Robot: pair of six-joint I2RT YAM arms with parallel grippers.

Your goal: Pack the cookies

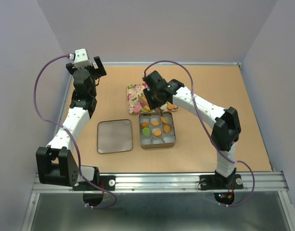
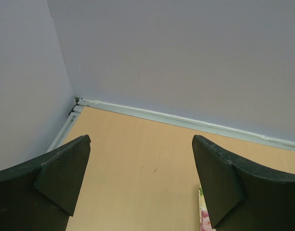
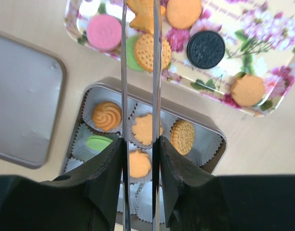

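Observation:
My right gripper [image 3: 140,144] is shut on metal tongs [image 3: 123,72], whose two blades reach out over the floral tray [image 3: 272,29]. An orange cookie [image 3: 140,17] sits between the blade tips; I cannot tell whether it is lifted. Loose cookies lie on the tray: pink [image 3: 104,32], dark [image 3: 205,49] and orange [image 3: 248,89]. The tin [image 3: 195,115] of white paper cups holds several orange cookies [image 3: 107,115] and a green one [image 3: 99,143]. In the top view the right gripper [image 1: 154,98] hovers between tray and tin [image 1: 157,147]. My left gripper [image 2: 141,163] is open and holds nothing.
The tin's flat lid [image 1: 114,136] lies left of the tin. The left gripper [image 1: 96,67] is raised at the far left by the back wall, and a corner of the tray [image 2: 203,216] shows beside its right finger. Walls enclose the table on three sides.

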